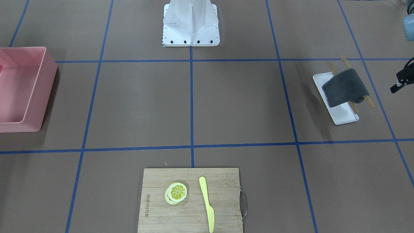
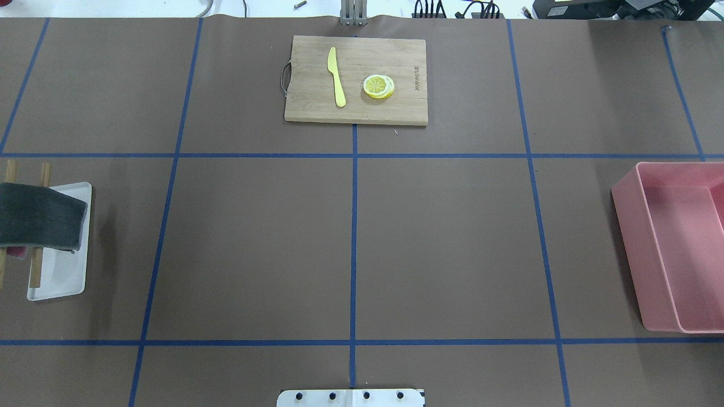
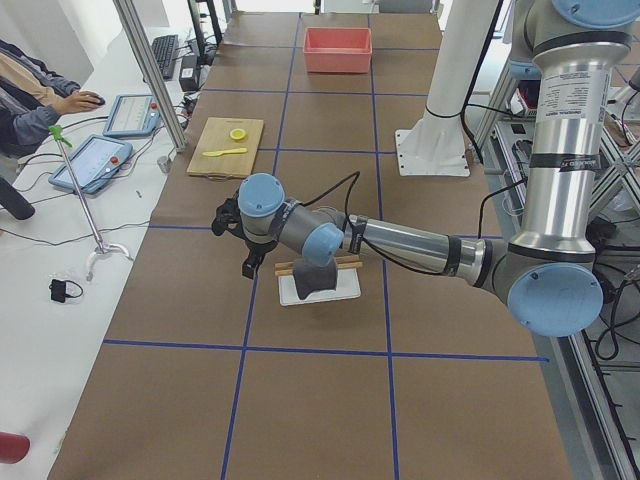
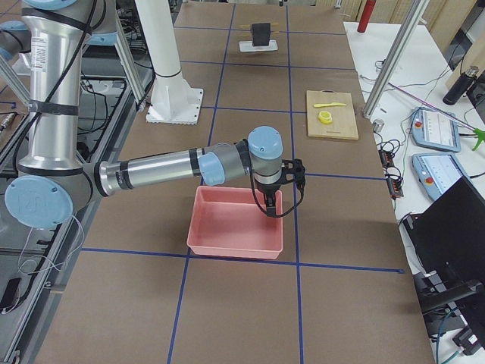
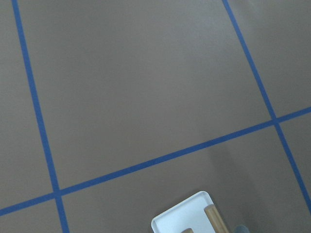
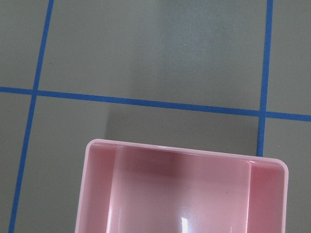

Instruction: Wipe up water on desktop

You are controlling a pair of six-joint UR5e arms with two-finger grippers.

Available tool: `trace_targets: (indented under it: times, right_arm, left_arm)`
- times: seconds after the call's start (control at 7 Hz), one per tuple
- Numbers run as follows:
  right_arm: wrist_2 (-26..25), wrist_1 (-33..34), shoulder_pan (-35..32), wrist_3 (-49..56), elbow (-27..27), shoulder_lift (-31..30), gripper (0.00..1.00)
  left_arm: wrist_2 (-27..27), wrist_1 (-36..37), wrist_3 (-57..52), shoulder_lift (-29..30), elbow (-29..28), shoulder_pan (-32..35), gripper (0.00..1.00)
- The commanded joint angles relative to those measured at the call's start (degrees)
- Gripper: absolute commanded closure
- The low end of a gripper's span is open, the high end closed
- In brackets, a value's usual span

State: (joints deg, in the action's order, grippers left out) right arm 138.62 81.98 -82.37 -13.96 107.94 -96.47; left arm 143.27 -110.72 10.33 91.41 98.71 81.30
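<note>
The desktop (image 2: 441, 243) is a matte brown surface crossed by blue tape lines; I see no wet patch on it in any view. A dark grey cloth (image 1: 344, 87) hangs folded over two wooden rods (image 1: 368, 101) above a white tray (image 1: 341, 115); it also shows in the overhead view (image 2: 39, 215). My left gripper (image 3: 250, 262) hovers beside the cloth and tray, apart from them; only a black edge of it shows in the front view (image 1: 401, 81). I cannot tell if it is open or shut. My right gripper (image 4: 271, 206) hangs over the pink bin; its state is unclear.
A pink bin (image 2: 628, 226) stands at the desktop's right end. A bamboo cutting board (image 2: 407, 107) at the far side carries a yellow knife (image 2: 336, 73) and lemon slices (image 2: 379, 86). The white robot base (image 1: 190, 22) is at the near middle edge.
</note>
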Motion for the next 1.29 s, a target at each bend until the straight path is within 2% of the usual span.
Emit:
trace_targets:
  times: [0.0,0.43,0.57,0.71,0.86,1.14]
  right_arm:
    - [0.7,-0.5,-0.2,-4.0,-0.4,1.2,0.00]
    - [0.6,-0.6,-0.1,-4.1,-0.4,2.2,0.00]
    - [0.3,-2.1,-0.1,-4.1,-0.8,3.0,0.00]
    - [0.7,-7.0,-0.1,-4.1,-0.8,2.6,0.00]
    - [0.9,-11.6,0.2,-4.3,-3.9,2.1,0.00]
    - [0.7,-13.3,0.1,-4.2,-4.3,2.0,0.00]
  left_arm:
    - [0.5,-4.0,7.4,0.2,-2.2,-0.4,0.02]
    - [0.9,-6.7,9.7,0.5,-1.7,-0.4,0.02]
    - [2.7,-8.4,10.0,0.5,-1.5,-0.4,0.02]
    - [2.5,-8.2,10.0,0.9,-2.9,-0.5,0.02]
    - [3.3,-7.9,10.0,1.2,-2.5,-0.4,0.02]
    - [6.6,-7.8,10.0,0.1,-3.3,-0.4,0.02]
